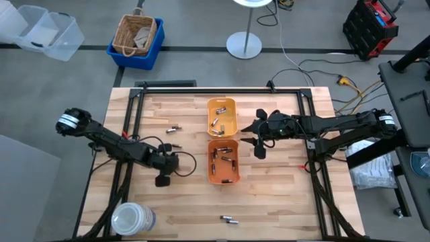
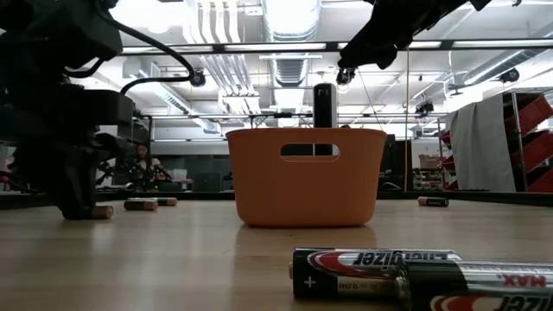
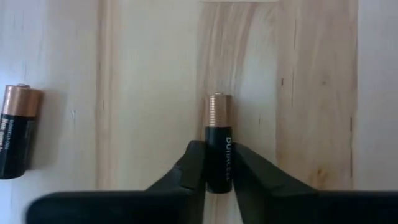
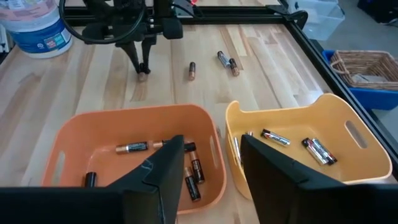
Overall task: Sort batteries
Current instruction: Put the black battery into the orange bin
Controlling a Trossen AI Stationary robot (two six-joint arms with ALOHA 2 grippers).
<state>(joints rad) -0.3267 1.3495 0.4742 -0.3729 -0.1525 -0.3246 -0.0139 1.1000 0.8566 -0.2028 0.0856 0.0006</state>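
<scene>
Left gripper (image 3: 217, 180) is clenching black-and-copper cylindrical battery (image 3: 218, 140) on wood table (image 1: 282, 195) at 9 o'clock of orange plastic tray (image 1: 223, 162), w/ right gripper (image 4: 211, 165) hanging spread above trays.

Bright overhead light; ceiling glare in low view; near batteries (image 2: 423, 275) blurred.

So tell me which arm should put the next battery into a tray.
Left. The left gripper is already shut on a copper-topped battery at the table; the right gripper hangs open and empty above the trays.
</scene>
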